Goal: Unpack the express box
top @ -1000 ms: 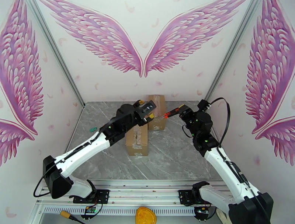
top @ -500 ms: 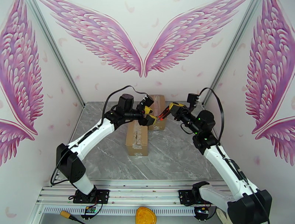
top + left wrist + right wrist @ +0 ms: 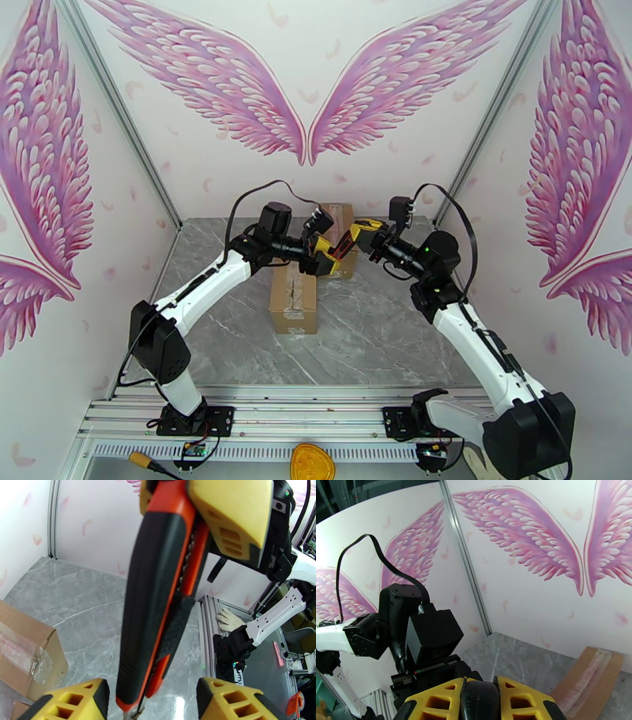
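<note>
Two sets of fingers meet in mid-air above the grey marble desk [image 3: 379,331]. Your right fingers [image 3: 434,701] are clenched on the orange-and-black utility knife [image 3: 166,598] and offer its far end between your left fingers [image 3: 75,703]. Those stand apart on either side without touching it (a handover, most likely). The taped brown cardboard box [image 3: 294,298] lies sealed on the desk below, awaiting the cut.
</note>
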Action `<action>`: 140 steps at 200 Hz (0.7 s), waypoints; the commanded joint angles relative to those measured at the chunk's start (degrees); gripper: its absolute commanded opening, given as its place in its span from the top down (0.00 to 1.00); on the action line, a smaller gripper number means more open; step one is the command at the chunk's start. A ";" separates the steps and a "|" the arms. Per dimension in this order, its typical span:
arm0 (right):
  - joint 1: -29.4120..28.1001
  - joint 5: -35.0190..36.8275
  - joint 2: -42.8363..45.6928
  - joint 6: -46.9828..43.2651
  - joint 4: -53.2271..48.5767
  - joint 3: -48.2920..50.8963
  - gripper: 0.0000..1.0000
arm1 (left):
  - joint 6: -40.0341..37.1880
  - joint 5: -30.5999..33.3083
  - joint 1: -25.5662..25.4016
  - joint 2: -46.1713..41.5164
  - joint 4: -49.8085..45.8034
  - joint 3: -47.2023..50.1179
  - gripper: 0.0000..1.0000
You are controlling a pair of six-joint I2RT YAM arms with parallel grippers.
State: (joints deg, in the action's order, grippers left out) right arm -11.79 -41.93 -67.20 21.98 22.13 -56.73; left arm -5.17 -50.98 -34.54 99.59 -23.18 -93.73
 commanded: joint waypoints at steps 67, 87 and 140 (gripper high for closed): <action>0.49 -9.41 -2.41 1.23 4.67 -4.74 1.00 | -0.54 -2.51 -0.26 0.78 -0.92 -2.06 0.60; 0.46 -9.84 -2.72 0.87 4.24 -4.79 1.00 | -0.54 -2.85 -0.32 0.82 -0.83 -2.77 0.68; 0.53 -10.97 -2.49 -0.55 3.56 -4.71 1.00 | -0.10 -4.88 -0.45 1.66 -0.90 -4.33 0.90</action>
State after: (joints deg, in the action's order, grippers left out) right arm -11.29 -52.64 -69.82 22.65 25.69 -60.05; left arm -6.79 -56.77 -34.92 100.73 -24.38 -94.59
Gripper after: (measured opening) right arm 0.202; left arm 0.176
